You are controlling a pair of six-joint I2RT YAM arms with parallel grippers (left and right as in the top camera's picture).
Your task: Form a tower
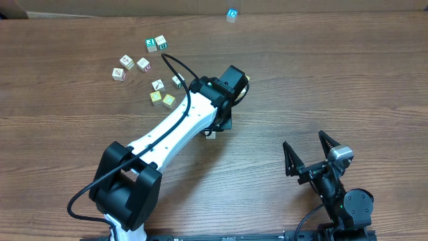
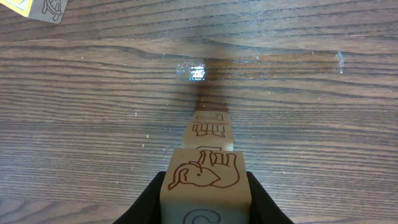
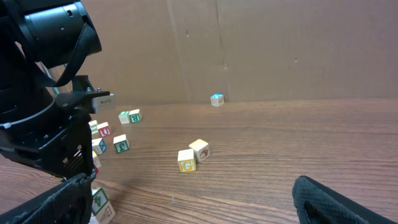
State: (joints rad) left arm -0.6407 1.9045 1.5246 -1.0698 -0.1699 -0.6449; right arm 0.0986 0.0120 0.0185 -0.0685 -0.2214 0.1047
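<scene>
Toward the left of the brown wood-grain tabletop (image 1: 334,67), loose alphabet cubes (image 1: 143,64) lie scattered in a loose group. Two green-marked ones sit side by side farthest back, and two yellow-faced ones (image 1: 162,99) touch at the near edge of the group.

At the middle, the white left arm reaches in from the near-left corner. The left pincer (image 2: 206,200) is narrow and clamped on the elephant cube (image 2: 205,174), with one dark finger on each side face. Directly under that cube stands the tower (image 2: 208,127), a one-cube-wide stack seen from above with red line drawings on its pale faces. I cannot tell whether the held cube rests on it. From overhead the arm's wrist hides the stack.

Farther back, right of centre, a lone blue-marked cube (image 1: 231,15) sits by the far edge, close to the cardboard wall (image 3: 280,50).

At the near right, the right pincer (image 1: 304,139) stands wide apart with nothing in it, above bare wood.
</scene>
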